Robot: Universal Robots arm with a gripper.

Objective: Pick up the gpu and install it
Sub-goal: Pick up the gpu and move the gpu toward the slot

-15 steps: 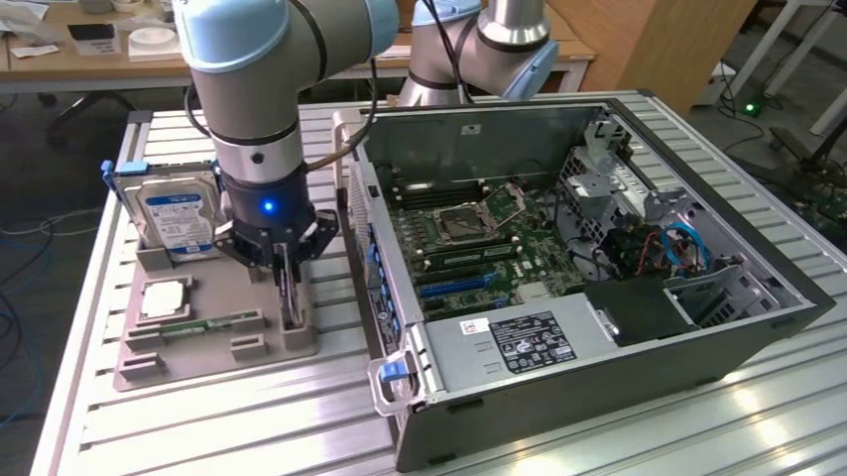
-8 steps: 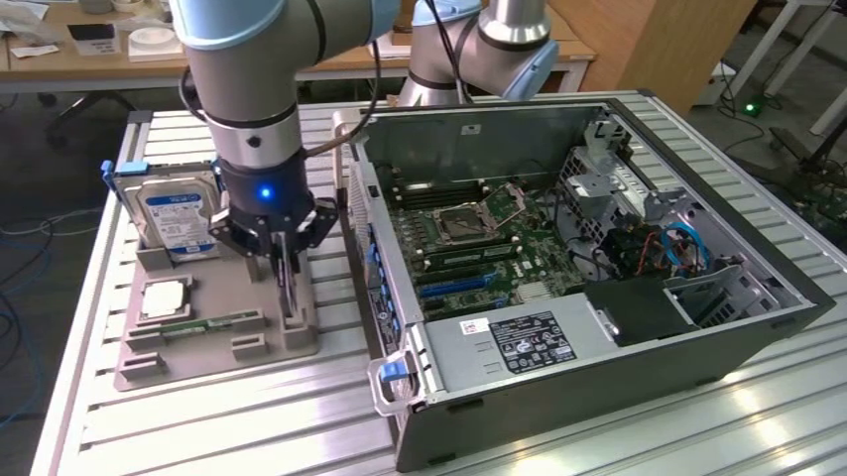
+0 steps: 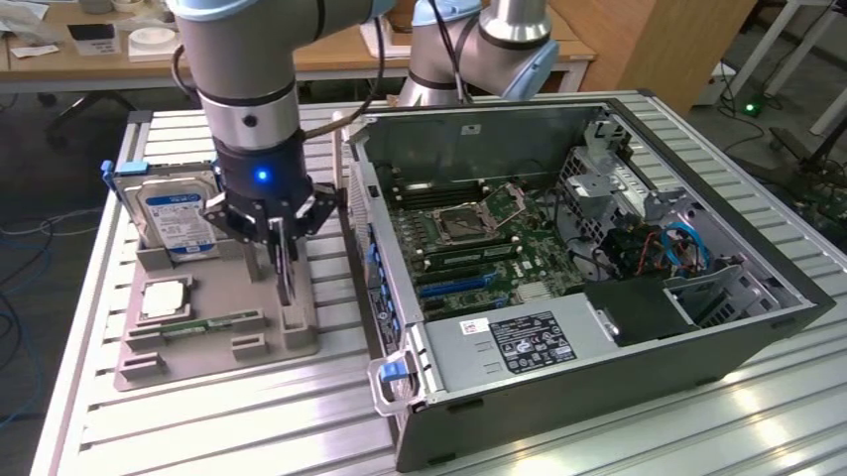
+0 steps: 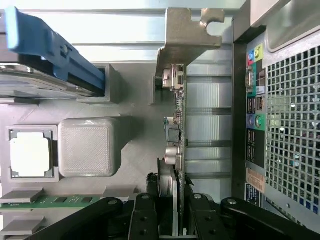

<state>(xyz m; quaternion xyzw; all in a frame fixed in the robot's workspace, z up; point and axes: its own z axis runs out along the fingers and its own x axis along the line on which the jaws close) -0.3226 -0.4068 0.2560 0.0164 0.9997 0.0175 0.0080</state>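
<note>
Grip looks settled: the black two-fingered tool (image 3: 281, 266) is clamped on the gpu (image 4: 178, 117), a thin dark circuit card with a pale metal bracket, held on edge above the grey moulded tray (image 3: 198, 362). A straight, untilted lift seems best. The open black computer case (image 3: 556, 416) stands just beside it; the ribbed metal surface (image 3: 198, 431) offers freer room.

Ribbed silver aluminium tabletop (image 3: 198, 426); light wooden desk (image 3: 331, 58) behind; tan wooden cabinet (image 3: 662, 50) beside it; dark floor (image 3: 34, 188), loose cables (image 3: 14, 327).
</note>
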